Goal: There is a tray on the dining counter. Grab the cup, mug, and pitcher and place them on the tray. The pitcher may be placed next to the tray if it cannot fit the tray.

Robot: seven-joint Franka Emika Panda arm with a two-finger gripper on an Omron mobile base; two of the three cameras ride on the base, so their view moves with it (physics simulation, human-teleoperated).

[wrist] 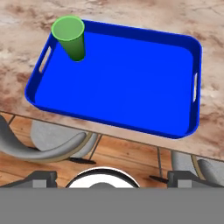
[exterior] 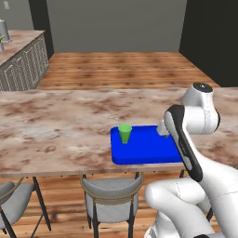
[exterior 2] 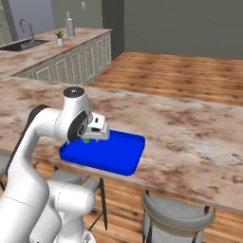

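Tray [wrist: 131, 78] first: we see the blue tray near the stool-side edge of the dining counter [exterior: 56, 121], long side along that edge, so it's easy to reach from where the base is parked. Cup [wrist: 70, 37] stands upright inside the tray, in a corner by one handle slot, touching the tray floor; we judge it sits there so the rest of the floor stays free for the other two vessels. Gripper [exterior 2: 95, 132] hangs over the tray, apart from the cup, jaws spread wide with nothing between them; in the hand view the finger tips [wrist: 41, 178] sit at the bottom edge, far apart, looking down on the tray and counter rim. We read this as the cup part done, mug and pitcher not yet on the tray. Around: grey padded stools [exterior: 111, 193] tucked under the counter edge, wood floor beyond, and a second marbled worktop [exterior 2: 42, 52] with cream cabinets, a sink faucet [exterior 2: 26, 29], a small plant [exterior 2: 59, 37] and a tall grey bottle-like thing [exterior 2: 70, 26], well apart from the tray. Nothing stands on the dining counter near the tray, so we see no obstacle to lifting away; the arm's own elbow hides part of the tray in the left base view.
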